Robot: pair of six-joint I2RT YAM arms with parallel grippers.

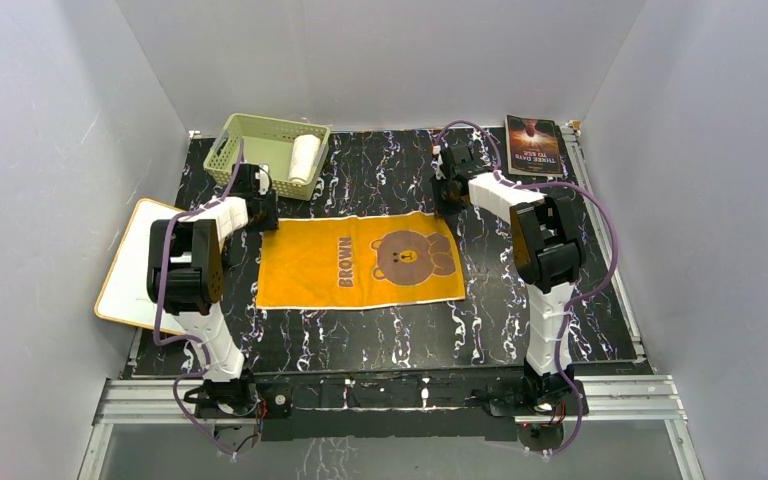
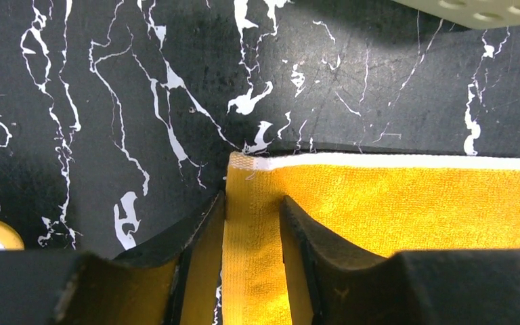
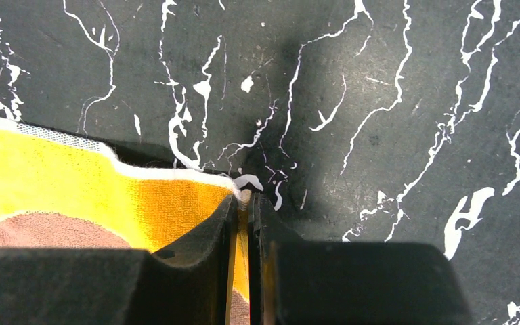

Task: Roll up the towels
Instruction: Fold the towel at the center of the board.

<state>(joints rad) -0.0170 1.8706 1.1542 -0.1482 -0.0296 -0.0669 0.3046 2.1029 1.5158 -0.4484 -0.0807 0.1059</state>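
Observation:
An orange-yellow towel (image 1: 360, 262) printed with a brown bear lies flat along the middle of the black marbled table. My left gripper (image 1: 265, 215) is down at its far-left corner. In the left wrist view its jaws (image 2: 252, 203) stand apart astride the towel's (image 2: 393, 203) white-trimmed hem, with a strip of cloth between them. My right gripper (image 1: 447, 205) is at the far-right corner. In the right wrist view it (image 3: 244, 200) is shut on the tip of that corner of the towel (image 3: 74, 189). A white towel (image 1: 305, 157) sits rolled in the green basket (image 1: 250, 135).
The basket stands at the back left, close behind my left gripper, and its corner (image 2: 487, 10) shows in the left wrist view. A white board with a tan edge (image 1: 135, 265) overhangs the table's left side. A dark book (image 1: 533, 146) lies at the back right.

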